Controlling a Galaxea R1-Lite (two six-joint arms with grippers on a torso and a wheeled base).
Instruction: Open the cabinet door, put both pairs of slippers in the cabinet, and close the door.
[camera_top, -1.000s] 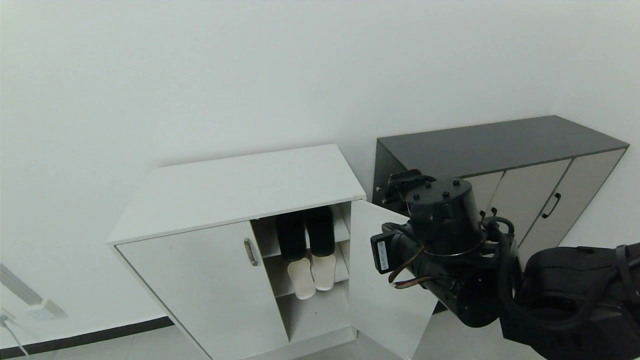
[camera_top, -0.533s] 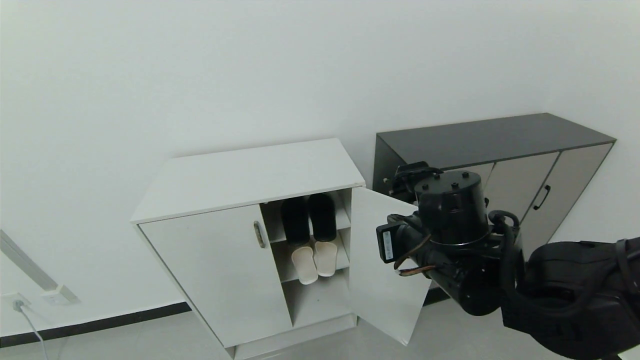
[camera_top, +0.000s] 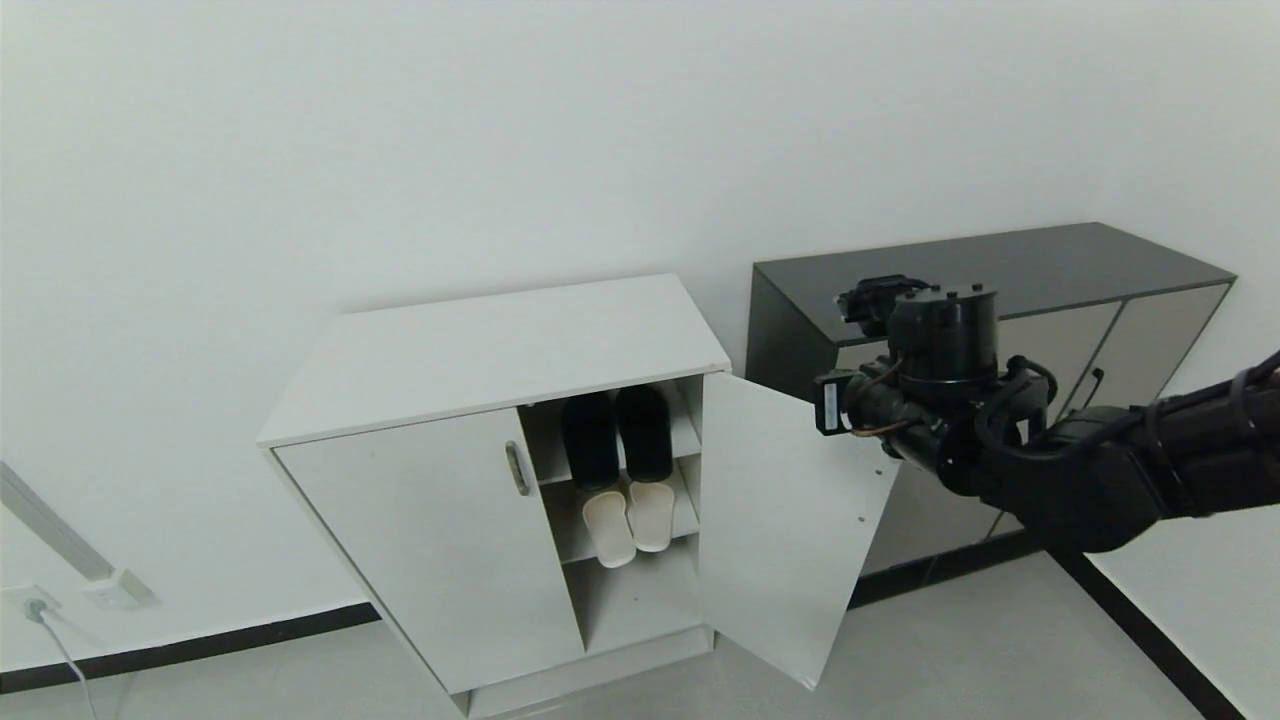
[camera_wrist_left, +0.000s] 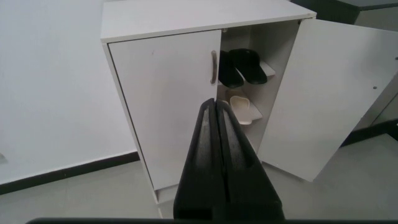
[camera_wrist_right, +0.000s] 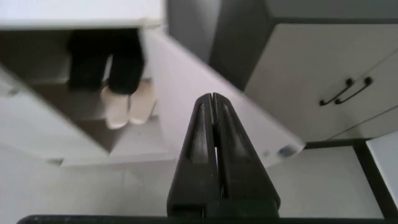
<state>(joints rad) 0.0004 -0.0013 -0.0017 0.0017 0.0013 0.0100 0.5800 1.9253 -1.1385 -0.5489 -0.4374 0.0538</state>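
Note:
The white cabinet (camera_top: 480, 350) stands against the wall with its right door (camera_top: 780, 510) swung open and its left door (camera_top: 430, 550) closed. Black slippers (camera_top: 617, 435) lie on the upper shelf and white slippers (camera_top: 630, 515) on the shelf below. My right arm (camera_top: 940, 400) is held just beyond the open door's outer edge, at the height of its top. From the right wrist, my right gripper (camera_wrist_right: 213, 99) is shut and empty, with the open door (camera_wrist_right: 180, 68) behind it and both pairs of slippers (camera_wrist_right: 127, 102) off to its left. My left gripper (camera_wrist_left: 216, 107) is shut and empty, well back from the cabinet front (camera_wrist_left: 168, 93).
A dark cabinet (camera_top: 1000, 265) with grey doors stands right of the white one, close behind my right arm. Grey floor (camera_top: 950, 650) lies open in front of both. A wall socket and cable (camera_top: 40, 615) sit low at the left.
My right arm has moved away, from in front of the open door to beyond its outer edge. The head camera shifted early on. The door and slippers stay as they were.

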